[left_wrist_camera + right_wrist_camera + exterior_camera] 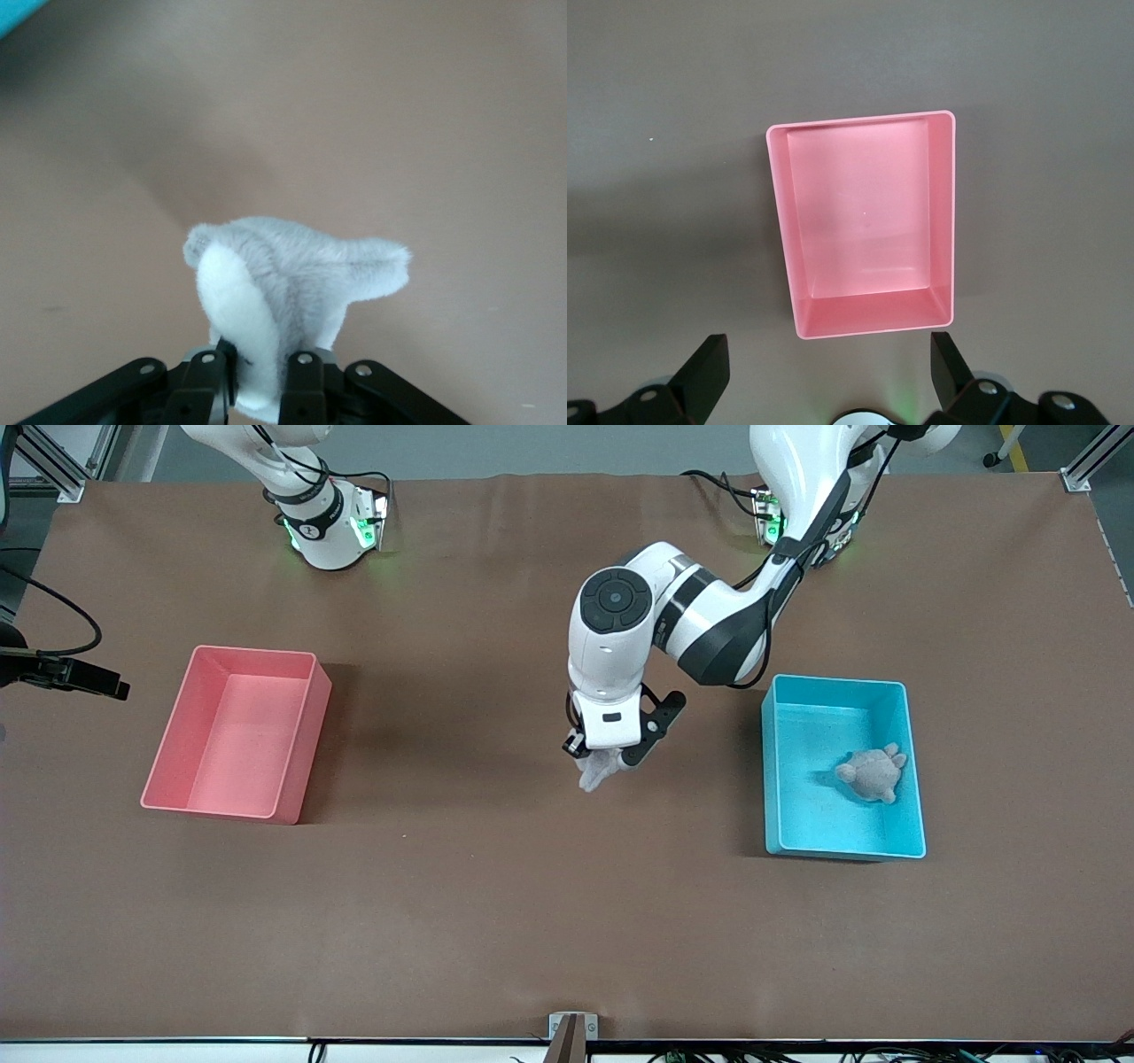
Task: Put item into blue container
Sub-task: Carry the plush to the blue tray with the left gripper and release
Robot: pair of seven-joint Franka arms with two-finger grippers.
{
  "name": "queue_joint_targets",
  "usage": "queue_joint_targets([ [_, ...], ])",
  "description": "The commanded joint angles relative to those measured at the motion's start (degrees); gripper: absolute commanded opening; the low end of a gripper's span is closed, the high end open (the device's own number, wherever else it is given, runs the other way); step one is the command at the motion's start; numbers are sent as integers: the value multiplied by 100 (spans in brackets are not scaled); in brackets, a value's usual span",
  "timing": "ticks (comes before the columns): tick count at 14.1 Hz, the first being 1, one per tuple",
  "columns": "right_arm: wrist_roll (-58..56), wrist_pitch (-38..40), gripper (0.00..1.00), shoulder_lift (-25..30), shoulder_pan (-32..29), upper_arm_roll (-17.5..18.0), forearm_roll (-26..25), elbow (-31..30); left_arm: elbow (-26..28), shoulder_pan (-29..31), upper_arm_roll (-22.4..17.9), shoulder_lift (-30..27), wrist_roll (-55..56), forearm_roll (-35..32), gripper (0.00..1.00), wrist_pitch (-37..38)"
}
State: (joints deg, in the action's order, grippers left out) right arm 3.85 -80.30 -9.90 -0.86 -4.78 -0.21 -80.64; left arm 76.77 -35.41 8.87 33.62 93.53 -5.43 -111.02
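Note:
My left gripper (604,755) hangs over the middle of the table, shut on a small grey and white plush item (597,773). In the left wrist view the plush item (292,274) sticks out from between the black fingers (303,390), above bare table. The blue container (811,819) stands open-topped toward the left arm's end of the table, apart from the held item. A grey plush turtle (873,772) lies inside it. My right gripper (827,352) shows in its wrist view, open and holding nothing, high over the table beside the pink bin.
A pink bin (217,744) of the same shape stands toward the right arm's end of the table; the pink bin (864,221) holds nothing. My black right gripper juts in at that end's edge. Brown tabletop (496,886) spreads between the two bins.

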Motion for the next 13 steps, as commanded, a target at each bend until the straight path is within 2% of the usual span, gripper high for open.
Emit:
queue_joint_targets([
  [1,99,93,100,23,-46,91,100,57,215,244,45,-380,-570,33,0,561],
  [4,72,154,100,137,-90,83,204,-100,749,526,45,-1056,-1273,217,0,765],
  [8,11,-196,100,882,-143,74,284,-1065,1944,878,36,-2041,-2240,226,0,792],
  [10,2,-302,100,1174,-134,74,249,-1322,2253,1176,45,-2305,-2566,235,0,801],
  [13,-234,-294,100,1324,-151,74,135,-1331,2649,1431,36,-2578,-2874,244,0,836],
])
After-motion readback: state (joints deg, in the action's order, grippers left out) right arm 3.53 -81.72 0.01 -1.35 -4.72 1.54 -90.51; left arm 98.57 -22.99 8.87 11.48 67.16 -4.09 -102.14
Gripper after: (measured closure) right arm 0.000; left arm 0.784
